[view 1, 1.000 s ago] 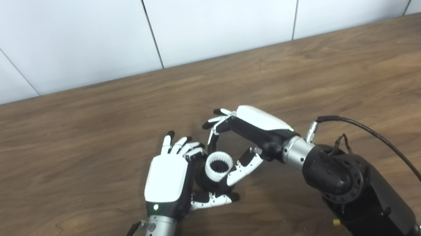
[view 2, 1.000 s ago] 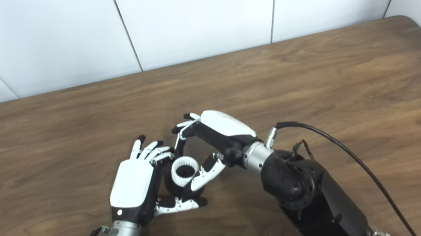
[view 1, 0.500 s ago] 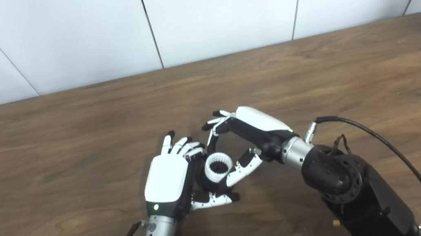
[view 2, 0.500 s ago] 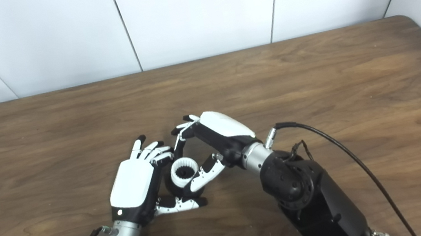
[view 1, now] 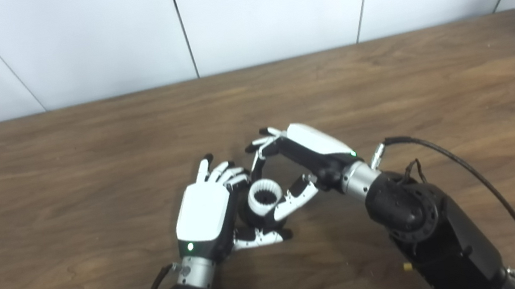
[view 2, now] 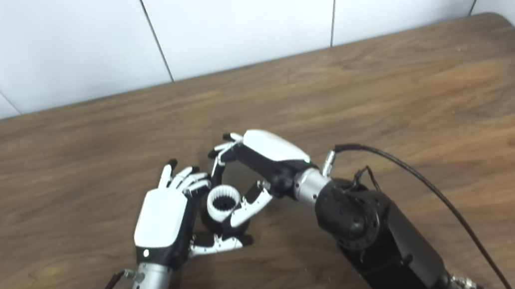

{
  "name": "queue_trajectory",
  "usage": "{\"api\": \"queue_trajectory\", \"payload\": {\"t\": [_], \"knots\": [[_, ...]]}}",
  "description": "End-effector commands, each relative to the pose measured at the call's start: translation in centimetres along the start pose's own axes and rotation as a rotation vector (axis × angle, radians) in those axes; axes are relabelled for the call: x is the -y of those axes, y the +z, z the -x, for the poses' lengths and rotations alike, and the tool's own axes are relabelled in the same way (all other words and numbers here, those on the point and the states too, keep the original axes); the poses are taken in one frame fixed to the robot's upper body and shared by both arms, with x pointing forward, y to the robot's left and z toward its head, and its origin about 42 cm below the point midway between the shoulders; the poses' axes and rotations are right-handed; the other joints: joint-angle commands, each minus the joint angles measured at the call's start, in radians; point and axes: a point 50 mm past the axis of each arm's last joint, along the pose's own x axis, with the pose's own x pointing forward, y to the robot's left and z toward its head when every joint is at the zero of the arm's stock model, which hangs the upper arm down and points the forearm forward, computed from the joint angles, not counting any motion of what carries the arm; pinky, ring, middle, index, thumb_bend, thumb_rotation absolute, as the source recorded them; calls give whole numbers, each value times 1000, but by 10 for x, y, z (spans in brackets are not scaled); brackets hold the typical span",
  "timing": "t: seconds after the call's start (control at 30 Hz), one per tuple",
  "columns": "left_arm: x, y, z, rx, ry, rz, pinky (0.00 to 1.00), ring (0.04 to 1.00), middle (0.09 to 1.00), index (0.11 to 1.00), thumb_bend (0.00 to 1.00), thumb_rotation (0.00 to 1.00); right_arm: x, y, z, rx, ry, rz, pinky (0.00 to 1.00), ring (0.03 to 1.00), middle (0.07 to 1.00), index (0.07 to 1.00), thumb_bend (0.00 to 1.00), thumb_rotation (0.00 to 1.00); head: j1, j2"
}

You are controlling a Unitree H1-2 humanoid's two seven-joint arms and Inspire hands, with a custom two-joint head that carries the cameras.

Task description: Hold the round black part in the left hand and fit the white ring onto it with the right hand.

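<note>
Left hand (view 1: 202, 211) cupping the round black part (view 1: 253, 215) near the middle of the visible wooden table top, white ring (view 1: 265, 197) seated on top of that part, right hand (view 1: 302, 158) pinching the ring, thumb on its right side, fingers (view 1: 256, 162) curled behind it

My left robot hand (view 1: 203, 216) lies back upward, its fingers (view 1: 215, 171) reaching forward and its thumb (view 1: 257, 239) pointing right. My right robot hand (view 1: 307, 155) comes in from the right, fingers (view 1: 257, 145) curled downward, thumb (view 1: 291, 203) stretched toward the left one.
</note>
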Motion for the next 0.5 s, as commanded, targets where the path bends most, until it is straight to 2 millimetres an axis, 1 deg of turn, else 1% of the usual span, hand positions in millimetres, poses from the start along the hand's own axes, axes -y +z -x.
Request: {"api": "queue_trajectory", "payload": {"t": [0.0, 0.47], "knots": [[27, -1, 23, -35, -104, 7, 1000, 860, 755, 482, 525, 57, 7, 9, -3, 55, -42, 23, 1000, 988, 856, 485, 521, 130, -1, 2], [26, 1, 22, -36, -100, 12, 1000, 859, 750, 482, 525, 57, 7, 2, -4, 46, -42, 33, 1000, 985, 853, 485, 521, 130, 0, 3]]}}
